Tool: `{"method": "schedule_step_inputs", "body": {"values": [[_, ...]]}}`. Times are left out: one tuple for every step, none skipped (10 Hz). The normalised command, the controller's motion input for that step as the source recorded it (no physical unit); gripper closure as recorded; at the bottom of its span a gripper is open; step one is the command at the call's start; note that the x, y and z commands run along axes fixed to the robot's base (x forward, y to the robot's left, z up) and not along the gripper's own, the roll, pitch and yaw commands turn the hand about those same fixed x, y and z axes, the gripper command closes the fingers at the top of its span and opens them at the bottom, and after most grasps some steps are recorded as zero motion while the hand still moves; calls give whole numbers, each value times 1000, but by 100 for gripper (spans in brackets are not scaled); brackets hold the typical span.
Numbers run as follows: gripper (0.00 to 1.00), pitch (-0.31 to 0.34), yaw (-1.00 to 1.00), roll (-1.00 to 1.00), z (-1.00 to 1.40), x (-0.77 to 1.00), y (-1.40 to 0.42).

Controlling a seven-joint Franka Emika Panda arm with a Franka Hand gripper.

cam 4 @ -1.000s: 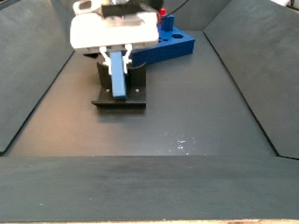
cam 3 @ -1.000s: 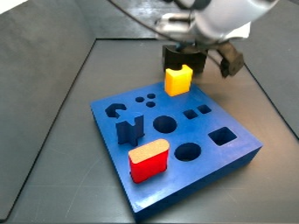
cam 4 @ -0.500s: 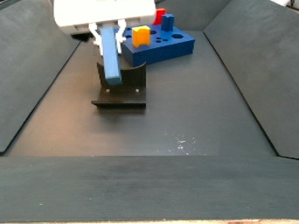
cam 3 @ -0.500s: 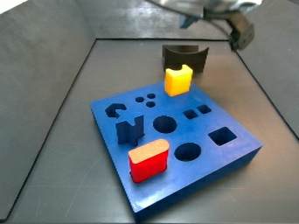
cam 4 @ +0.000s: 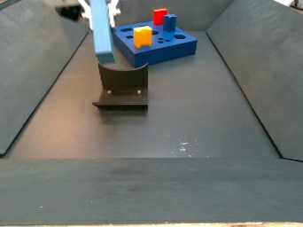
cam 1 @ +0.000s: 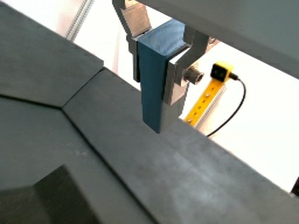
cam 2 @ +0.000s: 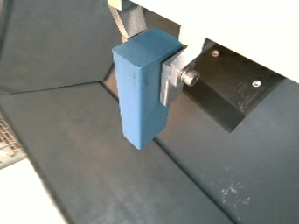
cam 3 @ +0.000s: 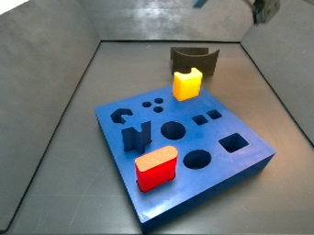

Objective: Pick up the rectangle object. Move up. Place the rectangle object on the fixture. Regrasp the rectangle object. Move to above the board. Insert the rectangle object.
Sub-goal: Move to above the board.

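My gripper [cam 1: 162, 66] is shut on the rectangle object [cam 1: 156, 83], a slate-blue bar hanging at a slant from the silver fingers [cam 1: 186, 68]; both wrist views show this [cam 2: 149, 66]. In a side view the bar [cam 4: 102, 31] hangs high above the dark fixture [cam 4: 122, 89], clear of it, and the gripper body is mostly cut off by the frame edge. The fixture [cam 3: 193, 61] stands bare behind the blue board [cam 3: 245, 161]. The board also shows in a side view [cam 4: 178, 50] beyond the fixture.
On the board stand a yellow block [cam 3: 186, 83], a red block [cam 3: 156, 170] and a dark blue notched block [cam 3: 136, 137]. Sloping dark walls enclose the floor on both sides. A yellow strip with a black cable [cam 1: 205, 92] lies outside the enclosure.
The gripper has risen with the bar, lifting it off the fixture and up, until the gripper body has mostly left the side views. The fixture now stands bare.
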Motion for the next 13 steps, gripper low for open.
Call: {"method": "schedule_step_inputs", "body": {"values": [[100,66,56,-67,1000,84,112],[100,89,47,-76,1000,79,97],[100,108,46,-77,1000,75,90],[100,133,49,-82,1000,71,68],[100,144,54,-81,975,68,59],[100,168,67,-95,699,47,25],[100,175,74,-101,586,39,15],[100,167,87,-101,369,26,-2],[100,163,97,-87,207,20,-10],[100,-87,-89,-1000,-305,-500,-1000],[100,-92,-89,-1000,-308,-501,-1000],[100,-113,-86,-1000,-304,-533,-1000],[100,-116,-84,-1000,-306,-535,-1000]]}}
